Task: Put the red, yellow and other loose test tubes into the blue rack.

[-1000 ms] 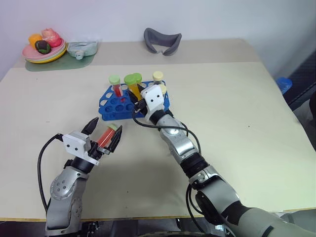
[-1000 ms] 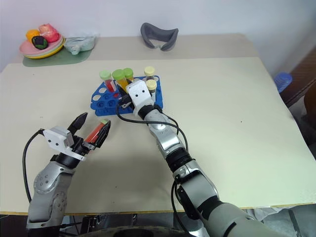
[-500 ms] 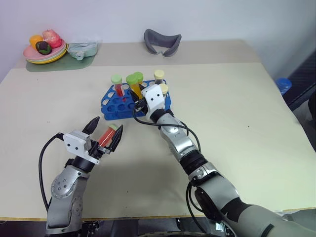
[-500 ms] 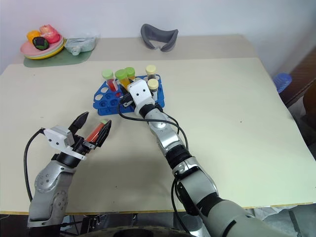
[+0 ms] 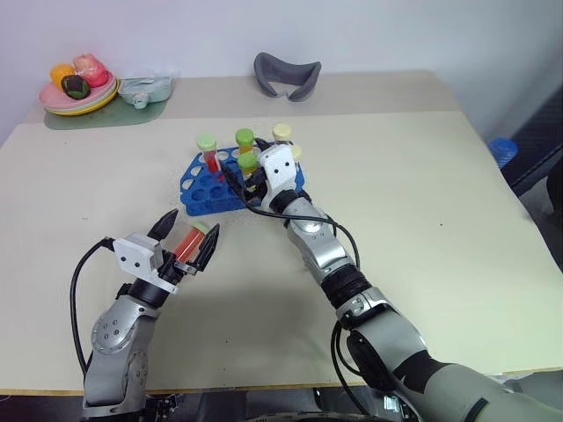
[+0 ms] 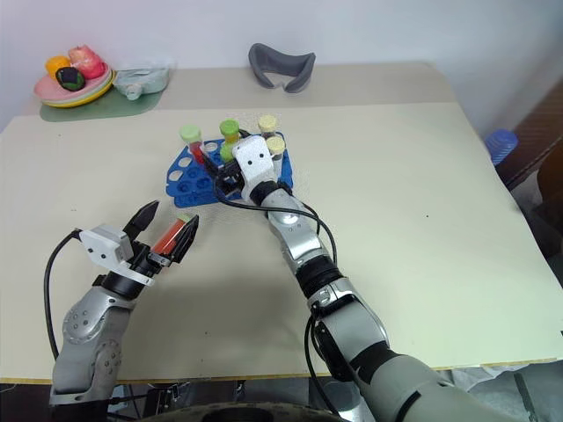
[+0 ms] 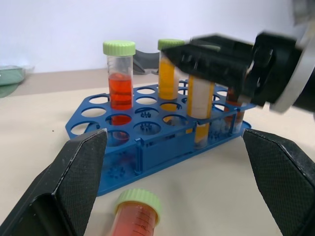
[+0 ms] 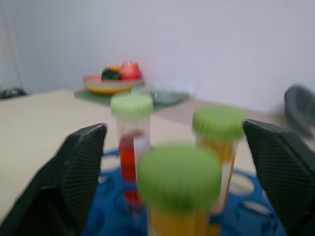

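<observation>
One more tube to go

Several tubes stand in the blue rack [image 5: 230, 178]. The right claw [image 5: 244, 178] is wide open over a yellow tube [image 5: 249, 164] that stands there. A red tube [image 5: 191, 241] lies on the table [image 5: 422, 193] between the left claw's [image 5: 186, 236] wide fingers, not gripped.

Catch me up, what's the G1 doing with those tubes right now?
It is loading test tubes into the blue rack. The right gripper stands open over the rack, around a green-capped yellow tube that sits upright in a slot. The left gripper is open near the table's front, with a green-capped red tube lying between its fingers, not clamped. A red tube and other capped tubes already stand in the rack.
</observation>
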Controlling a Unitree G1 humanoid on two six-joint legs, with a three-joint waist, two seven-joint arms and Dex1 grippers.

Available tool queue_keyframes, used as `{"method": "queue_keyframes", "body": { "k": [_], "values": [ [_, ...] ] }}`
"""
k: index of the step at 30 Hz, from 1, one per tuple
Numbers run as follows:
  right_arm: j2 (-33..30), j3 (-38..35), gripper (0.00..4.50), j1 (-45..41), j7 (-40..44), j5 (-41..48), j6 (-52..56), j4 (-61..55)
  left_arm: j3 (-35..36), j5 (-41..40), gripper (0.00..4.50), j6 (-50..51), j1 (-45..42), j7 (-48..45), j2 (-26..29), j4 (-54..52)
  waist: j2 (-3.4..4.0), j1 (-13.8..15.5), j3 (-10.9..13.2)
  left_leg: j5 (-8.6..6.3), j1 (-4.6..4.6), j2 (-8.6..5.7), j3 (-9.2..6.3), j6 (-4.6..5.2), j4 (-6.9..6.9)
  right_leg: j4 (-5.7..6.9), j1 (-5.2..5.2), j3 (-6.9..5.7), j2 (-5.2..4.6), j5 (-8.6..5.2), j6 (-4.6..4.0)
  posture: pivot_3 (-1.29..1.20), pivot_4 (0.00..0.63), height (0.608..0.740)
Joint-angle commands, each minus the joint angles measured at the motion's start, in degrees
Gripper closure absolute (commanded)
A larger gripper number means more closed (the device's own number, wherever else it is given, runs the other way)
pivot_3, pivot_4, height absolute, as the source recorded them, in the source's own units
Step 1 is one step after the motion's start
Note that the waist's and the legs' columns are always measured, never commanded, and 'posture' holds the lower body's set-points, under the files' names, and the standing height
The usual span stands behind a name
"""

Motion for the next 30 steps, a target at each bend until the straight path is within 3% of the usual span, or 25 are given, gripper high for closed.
{"method": "queue_keyframes", "body": {
  "k": [1,6,11,14,16,20,23,30],
  "values": [
    [3.56,0.18,0.23,-0.35,1.35,1.67,0.21,-9.17,0.8,-0.5,0.0,0.79,0.55,1.05,0.61,-2.22,0.01,-0.03,0.01,0.0,0.0,0.0,0.0,0.0,0.0,0.0,-0.01,0.0,0.0,0.0,0.0,0.0,0.15,0.74],
    [1.66,1.55,0.23,-1.0,7.9,7.08,9.41,-22.57,3.14,-1.58,0.0,9.89,-0.74,5.93,3.35,-7.04,0.0,0.02,0.01,0.0,-0.01,0.01,-0.02,0.0,-0.01,0.0,0.0,0.0,0.0,0.0,0.0,0.0,0.15,0.74],
    [-3.86,2.47,0.23,0.94,15.29,11.7,21.29,-35.74,5.15,-3.23,0.0,28.48,-4.1,12.8,9.3,-14.03,-0.02,0.06,0.01,0.0,0.0,-0.01,-0.05,0.01,0.0,0.0,0.03,-0.01,0.0,-0.01,0.01,0.0,0.15,0.74],
    [-13.64,2.23,0.23,3.7,24.69,15.69,28.54,-44.07,6.36,-7.87,0.0,43.68,-8.0,13.37,16.2,-18.61,-0.14,0.62,0.04,-0.01,-0.01,-0.01,-0.09,0.01,0.0,-0.04,0.08,-0.06,-0.02,-0.01,0.02,0.0,0.15,0.74],
    [-21.92,1.84,0.23,5.75,31.66,16.89,30.63,-47.46,4.97,-11.22,0.0,59.83,-12.51,13.63,23.5,-21.12,-0.15,0.74,0.06,-0.01,-0.01,-0.02,-0.13,0.01,0.0,-0.14,0.14,-0.09,-0.03,-0.02,0.03,0.0,0.15,0.74],
    [-29.27,0.97,0.23,7.32,37.69,19.21,32.33,-50.07,6.55,-17.69,0.0,84.14,-25.38,16.11,24.76,-20.29,-0.13,-0.17,0.12,-0.04,0.04,-0.05,-0.14,0.06,-0.02,-0.26,0.23,-0.1,0.0,-0.03,0.04,0.0,0.15,0.74],
    [-32.09,0.89,0.23,8.27,41.04,20.03,32.86,-52.04,0.83,-19.96,0.0,94.95,-34.22,13.5,30.81,-15.57,-0.16,-0.69,0.14,-0.05,0.05,0.02,-0.19,0.09,-0.09,-0.24,0.16,-0.07,0.13,-0.03,0.03,0.0,0.15,0.74],
    [-37.58,1.37,0.23,12.6,46.66,20.48,33.32,-57.34,-15.47,-26.55,0.0,95.77,-47.87,8.49,44.63,0.24,-0.29,0.13,0.23,-0.05,0.02,-0.02,-0.16,0.07,-0.11,-0.38,0.19,-0.08,0.04,-0.03,0.04,0.0,0.15,0.74]
  ]
}}
